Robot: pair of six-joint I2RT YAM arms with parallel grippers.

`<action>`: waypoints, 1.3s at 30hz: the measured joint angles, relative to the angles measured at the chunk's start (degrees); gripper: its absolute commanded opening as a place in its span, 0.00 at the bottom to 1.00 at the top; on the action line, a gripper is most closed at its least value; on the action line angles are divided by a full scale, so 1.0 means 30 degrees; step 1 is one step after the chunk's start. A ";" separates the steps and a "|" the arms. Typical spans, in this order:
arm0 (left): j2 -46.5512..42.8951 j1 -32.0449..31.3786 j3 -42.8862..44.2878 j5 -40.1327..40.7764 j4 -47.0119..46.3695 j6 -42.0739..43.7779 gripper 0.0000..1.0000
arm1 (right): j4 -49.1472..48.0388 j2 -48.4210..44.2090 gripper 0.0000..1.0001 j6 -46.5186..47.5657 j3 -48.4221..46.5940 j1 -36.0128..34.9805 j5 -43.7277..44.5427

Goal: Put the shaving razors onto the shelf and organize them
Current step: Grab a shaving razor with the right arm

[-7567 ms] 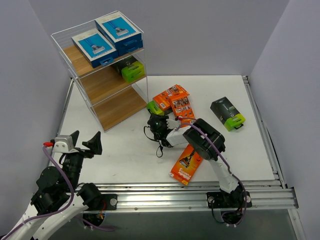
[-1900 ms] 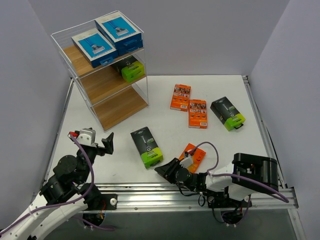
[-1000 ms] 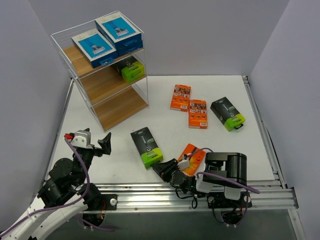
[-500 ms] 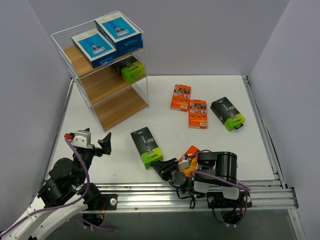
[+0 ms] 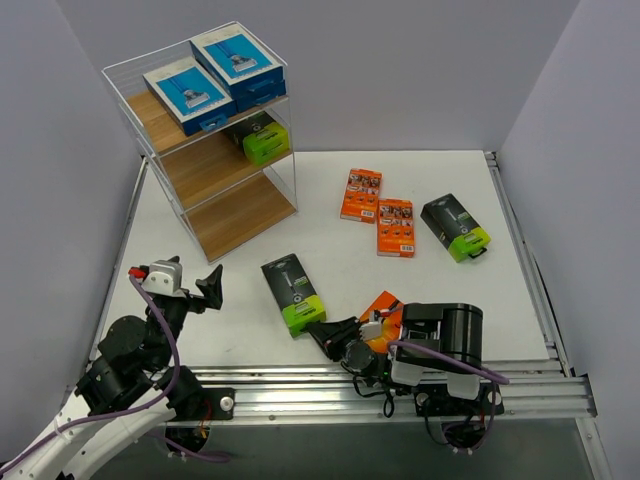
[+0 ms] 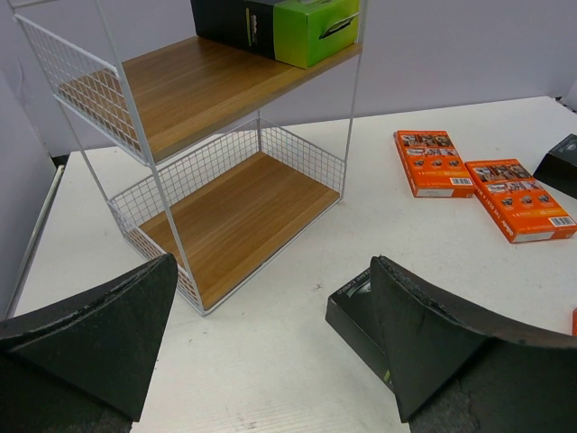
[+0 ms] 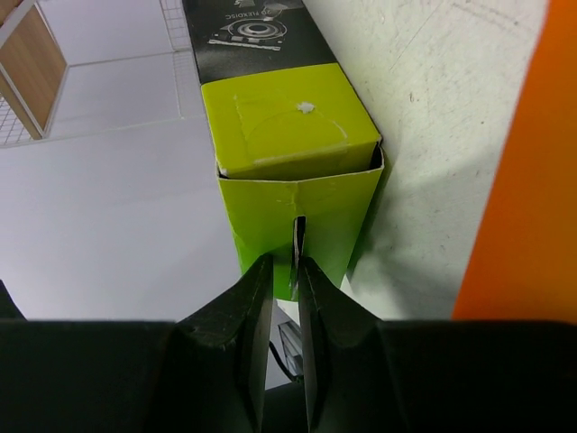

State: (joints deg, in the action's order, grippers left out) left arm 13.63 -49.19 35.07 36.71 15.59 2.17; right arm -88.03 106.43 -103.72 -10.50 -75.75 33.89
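Pick-up step, with right gripper apparently pinching black pack by its green end at 6 o'clock, left gripper spread idle at 9; next, lift clear, carry to shelf at 10.

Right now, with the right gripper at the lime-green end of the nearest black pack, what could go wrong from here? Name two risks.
1. The right gripper has only the thin hang tab of the black and green pack between its fingers. Lifted by that, the tab could tear or slip, and the pack might swing.
2. The orange pack lies close beside it and could get nudged or dragged along.
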 measured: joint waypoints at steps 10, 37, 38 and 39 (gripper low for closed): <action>0.0000 0.0000 0.0000 -0.0015 0.0000 0.0000 0.97 | -0.2098 0.1464 0.09 0.0066 0.0204 -0.0109 0.0605; -0.0022 0.0000 0.0000 -0.0036 0.0007 0.0000 0.97 | 0.4772 -0.2732 0.00 0.1020 -0.1137 0.0248 -0.0787; -0.0044 0.0000 0.0000 -0.0036 0.0007 0.0000 0.97 | 0.5814 -0.3483 0.00 0.1268 -0.1377 0.0270 -0.0845; -0.0058 0.0000 0.0000 -0.0036 0.0007 0.0000 0.97 | 0.6674 -0.4124 0.00 0.1494 -0.1610 0.0328 -0.0896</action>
State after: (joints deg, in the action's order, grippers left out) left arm 13.45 -49.19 35.07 36.60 15.62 2.17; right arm -68.01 94.06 -99.24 -15.33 -74.76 31.20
